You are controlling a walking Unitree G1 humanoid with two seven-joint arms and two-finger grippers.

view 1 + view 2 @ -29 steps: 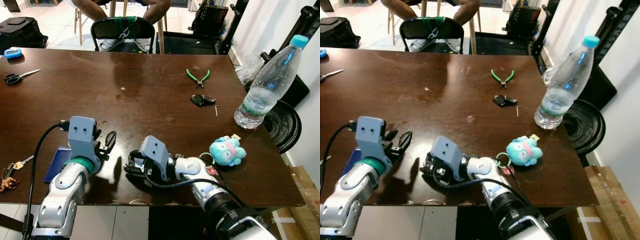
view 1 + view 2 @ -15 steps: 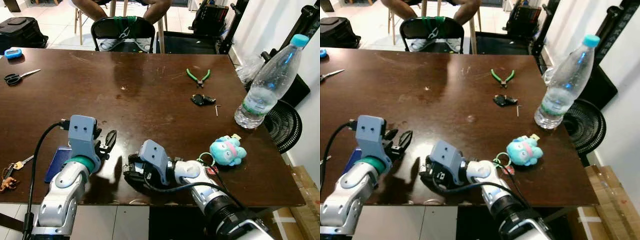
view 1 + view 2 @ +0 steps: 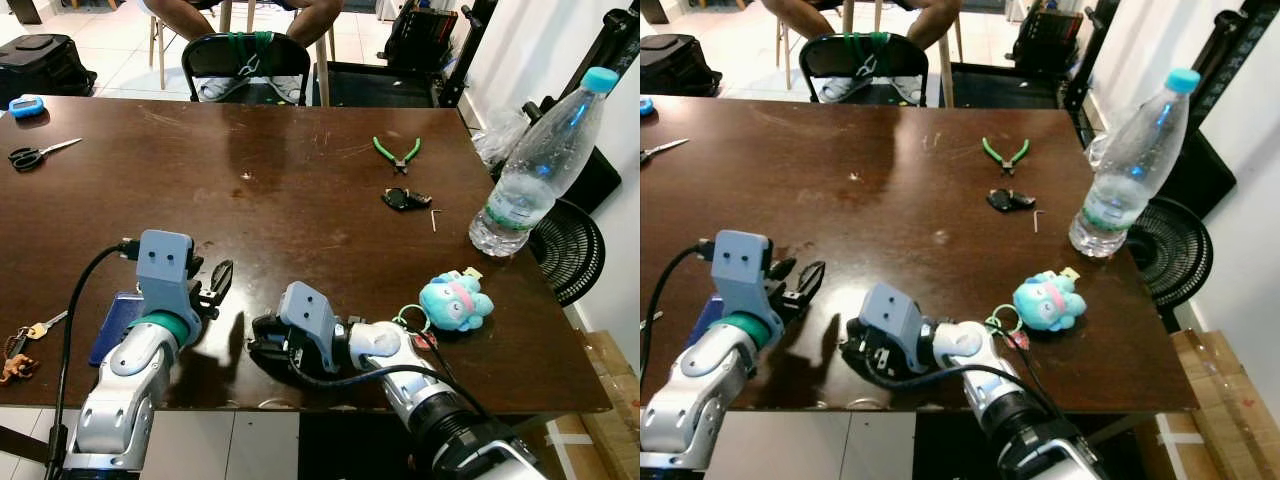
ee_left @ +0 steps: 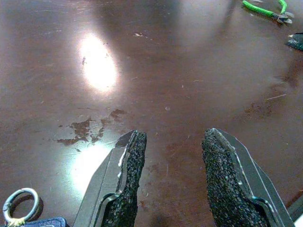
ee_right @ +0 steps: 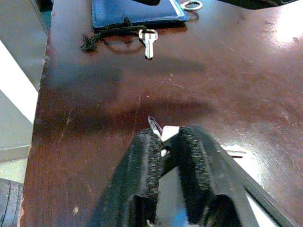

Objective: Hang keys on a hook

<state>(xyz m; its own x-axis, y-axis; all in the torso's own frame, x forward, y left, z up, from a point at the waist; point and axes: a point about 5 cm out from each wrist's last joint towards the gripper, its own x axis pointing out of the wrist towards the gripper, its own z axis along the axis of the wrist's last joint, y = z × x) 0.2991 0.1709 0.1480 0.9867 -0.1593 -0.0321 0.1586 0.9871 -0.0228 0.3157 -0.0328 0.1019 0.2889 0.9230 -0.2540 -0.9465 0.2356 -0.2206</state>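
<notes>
Currently, entries as observed:

Surface: dark brown wooden table (image 3: pixel 300 190), glossy, with light glare patches.

Right gripper (image 5: pixel 165 149): lying low over the near edge of the table, pointed toward the left. In the right wrist view the two black padded fingers (image 5: pixel 147 165) are drawn nearly together on a small silver metal piece, apparently a key (image 5: pixel 158 128); its full shape cannot be made out.

Left gripper (image 4: pixel 173 177): held just above the table at the near left, fingers spread wide with bare tabletop seen between them, nothing held.

Task item, other keys: a silver key on a dark cord (image 5: pixel 148 41) is seen lying flat just beside a dark blue flat wallet-like case (image 5: pixel 137 12); a small metal ring (image 4: pixel 19 204) lies at the case edge. A further key bunch with a brown animal charm (image 3: pixel 20 355) rests at the near left table edge.

Plush keychain: turquoise and pink toy with ring (image 3: pixel 455 302), near right, just beside the right arm.

Far right: clear plastic water bottle with blue cap (image 3: pixel 540 165), upright.

Middle right: green-handled pliers (image 3: pixel 397 153); small black object (image 3: pixel 405 200) near them.

Far left: black-handled scissors (image 3: pixel 35 153); small blue object (image 3: pixel 25 105).

Beyond the table: black chair (image 3: pixel 245 62); a seated person's legs (image 3: pixel 250 15).
</notes>
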